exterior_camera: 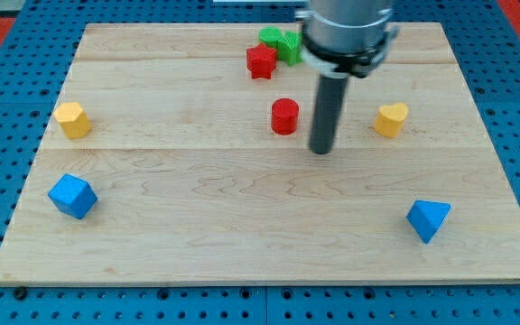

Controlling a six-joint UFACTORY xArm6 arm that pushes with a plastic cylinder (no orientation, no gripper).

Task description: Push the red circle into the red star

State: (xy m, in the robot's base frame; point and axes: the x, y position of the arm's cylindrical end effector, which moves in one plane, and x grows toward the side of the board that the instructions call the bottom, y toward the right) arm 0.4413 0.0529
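Note:
The red circle [284,116] stands on the wooden board, a little above its middle. The red star [261,61] lies near the board's top edge, up and slightly to the left of the circle, with a clear gap between them. My tip [321,150] rests on the board just right of and slightly below the red circle, a short gap away, not touching it.
Two green blocks [281,42] sit right of and behind the red star, touching it. A yellow block [72,119] is at the left, a yellow heart [391,119] at the right. A blue block [71,196] is at the lower left, a blue triangle [428,219] at the lower right.

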